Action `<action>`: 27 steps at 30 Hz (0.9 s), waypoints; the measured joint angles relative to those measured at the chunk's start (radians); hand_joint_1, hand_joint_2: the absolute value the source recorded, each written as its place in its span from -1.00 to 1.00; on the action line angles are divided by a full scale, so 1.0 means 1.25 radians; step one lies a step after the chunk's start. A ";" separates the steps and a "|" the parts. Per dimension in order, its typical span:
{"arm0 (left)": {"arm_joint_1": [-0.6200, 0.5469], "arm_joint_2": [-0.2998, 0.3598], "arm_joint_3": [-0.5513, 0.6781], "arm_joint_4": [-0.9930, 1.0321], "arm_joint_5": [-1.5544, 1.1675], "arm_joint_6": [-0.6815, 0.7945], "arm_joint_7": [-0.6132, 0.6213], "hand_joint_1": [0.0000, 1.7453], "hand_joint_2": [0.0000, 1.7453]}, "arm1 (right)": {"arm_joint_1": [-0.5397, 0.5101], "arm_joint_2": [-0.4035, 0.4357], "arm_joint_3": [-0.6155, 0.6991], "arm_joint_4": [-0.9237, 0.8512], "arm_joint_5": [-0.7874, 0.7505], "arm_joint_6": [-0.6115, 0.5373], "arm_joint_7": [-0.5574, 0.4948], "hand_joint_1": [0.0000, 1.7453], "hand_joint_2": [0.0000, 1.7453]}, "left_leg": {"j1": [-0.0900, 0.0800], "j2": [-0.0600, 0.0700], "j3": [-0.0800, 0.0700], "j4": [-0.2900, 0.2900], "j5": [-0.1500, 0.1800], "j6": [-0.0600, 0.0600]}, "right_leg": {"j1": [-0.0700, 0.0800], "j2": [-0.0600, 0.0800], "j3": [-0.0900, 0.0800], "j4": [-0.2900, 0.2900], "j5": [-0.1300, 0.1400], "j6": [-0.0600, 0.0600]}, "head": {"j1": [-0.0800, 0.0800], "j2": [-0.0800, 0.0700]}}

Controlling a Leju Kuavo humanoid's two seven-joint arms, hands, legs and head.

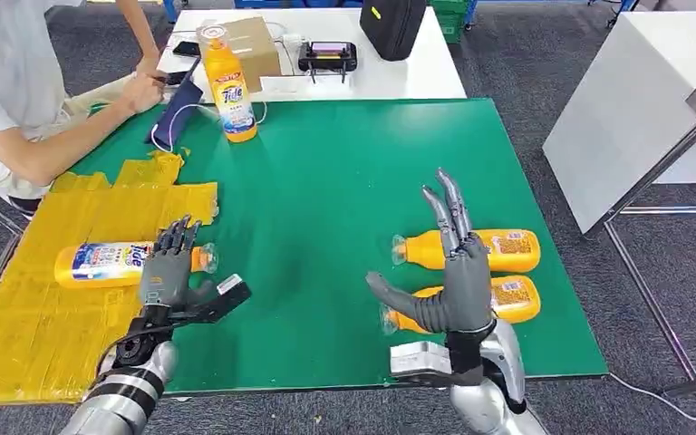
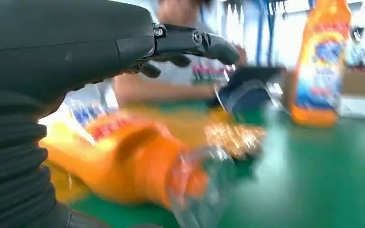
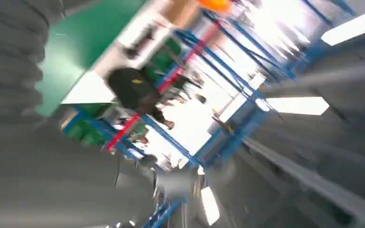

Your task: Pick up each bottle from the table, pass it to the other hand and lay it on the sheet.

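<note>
One bottle (image 1: 113, 264) is lying on the yellow sheet (image 1: 45, 335) under the empty, spread left hand (image 1: 168, 269), while the right hand (image 1: 458, 272) (fingers wide, holding nothing) is hovering over two bottles (image 1: 498, 276) on the green table (image 1: 326, 199).

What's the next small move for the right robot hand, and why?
Probably lower the right robot hand onto the nearer lying bottle and close on it. One bottle already lies on the yellow sheet, the left robot hand hovers over it with nothing held, and the right is raised with fingers spread above two bottles on the green mat.
</note>
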 measured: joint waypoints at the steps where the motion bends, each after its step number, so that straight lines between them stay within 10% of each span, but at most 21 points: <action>1: 0.062 -0.014 0.008 -0.114 0.131 -0.130 -0.080 -1.00 1.00 | 0.009 -0.054 -0.028 0.033 0.062 0.081 0.060 -1.00 1.00 | 0.000 0.000 0.002 0.000 -0.001 0.001 | 0.000 0.000 0.003 -0.001 -0.002 0.003 | -0.003 0.000; 4: 0.182 -0.037 -0.031 -0.320 0.601 -0.438 -0.118 -1.00 1.00 | 0.062 -0.143 -0.151 0.153 0.101 0.135 0.075 -1.00 1.00 | -0.003 -0.013 -0.005 0.001 0.002 0.006 | -0.003 -0.012 0.002 -0.003 -0.003 0.006 | 0.007 0.000; 8: 0.226 -0.037 -0.051 -0.441 0.970 -0.398 -0.121 -1.00 1.00 | 0.072 -0.177 -0.213 0.191 0.139 0.153 0.073 -1.00 1.00 | -0.004 -0.005 -0.004 0.001 -0.001 0.007 | -0.004 -0.005 -0.001 -0.003 -0.001 0.009 | 0.007 0.000; 27: 0.250 -0.036 -0.073 -0.533 0.778 -0.376 -0.127 -1.00 1.00 | 0.081 -0.198 -0.253 0.228 0.173 0.170 0.100 -1.00 1.00 | -0.004 -0.004 -0.004 0.000 0.000 0.007 | -0.003 -0.005 0.000 -0.002 -0.001 0.008 | 0.007 0.000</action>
